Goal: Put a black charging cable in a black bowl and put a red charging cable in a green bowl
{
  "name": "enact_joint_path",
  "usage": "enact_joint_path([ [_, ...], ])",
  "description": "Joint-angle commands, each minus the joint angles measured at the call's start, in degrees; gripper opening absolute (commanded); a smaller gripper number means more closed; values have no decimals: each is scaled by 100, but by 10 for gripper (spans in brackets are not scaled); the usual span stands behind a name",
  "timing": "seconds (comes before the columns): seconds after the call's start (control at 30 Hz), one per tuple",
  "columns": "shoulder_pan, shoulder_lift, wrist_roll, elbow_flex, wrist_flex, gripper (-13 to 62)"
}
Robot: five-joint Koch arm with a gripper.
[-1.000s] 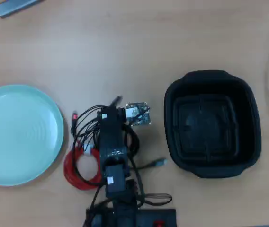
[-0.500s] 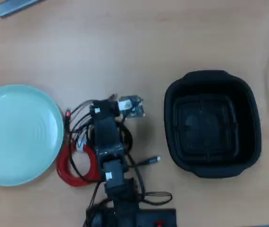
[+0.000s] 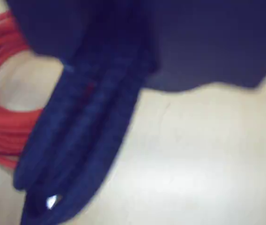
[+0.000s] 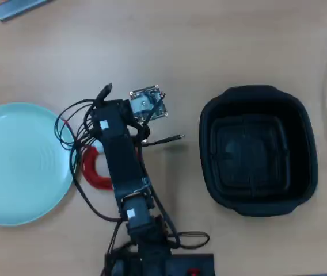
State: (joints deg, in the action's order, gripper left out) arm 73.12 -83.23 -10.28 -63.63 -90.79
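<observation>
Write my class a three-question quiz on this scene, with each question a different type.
1. True or false: in the overhead view, the black bowl already holds a cable.
2. Multiple choice: in the overhead view, where is the red charging cable?
A) Inside the green bowl
B) On the table beside the green bowl, partly under the arm
C) Inside the black bowl
3. Fill in: in the wrist view, the red charging cable shows at the ___ edge of the picture.

Key: 1 false, it is empty; 2 B; 3 left.
</observation>
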Motion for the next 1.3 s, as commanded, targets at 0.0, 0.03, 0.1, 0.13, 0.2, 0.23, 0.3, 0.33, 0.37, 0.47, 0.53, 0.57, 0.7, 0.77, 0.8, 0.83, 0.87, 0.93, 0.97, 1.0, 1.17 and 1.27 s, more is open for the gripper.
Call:
enact_joint_path([
  [0.0,-26,-79,-88,457,-220,-69],
  [0.03,-18,-88,-79,475,-220,-69],
  [0.1,-18,-105,-70,580,-193,-70],
  [0.13,-18,-105,-62,721,-202,-69],
  [0.2,-9,-114,-62,1063,-220,-69],
  [0.23,0,-132,-62,1248,-220,-69],
  [0.3,26,-290,-26,1600,-220,-69],
  [0.33,62,-378,-18,1731,-220,-69],
  [0.37,114,-431,-9,1846,-220,-69],
  [0.47,404,-457,9,2092,-211,-69],
  [0.53,606,-448,62,2136,-211,-69],
  [0.57,703,-439,114,2109,-211,-69],
  [0.7,1345,-448,316,2145,-202,-69],
  [0.77,1740,-457,483,2162,-167,-69],
  [0.8,1934,-457,606,2180,-167,-69],
  [0.83,2127,-475,729,2215,-176,-69],
  [0.87,2320,-527,835,2276,-185,-69],
  [0.93,2646,-879,1002,2452,-185,-69],
  [0.97,2751,-1055,1081,2558,-176,-69],
  [1.0,2856,-1204,1178,2637,-167,-69],
  [1.17,2936,-1362,1345,2944,-158,-69],
  [1.27,2549,-1362,1354,3023,-149,-69],
])
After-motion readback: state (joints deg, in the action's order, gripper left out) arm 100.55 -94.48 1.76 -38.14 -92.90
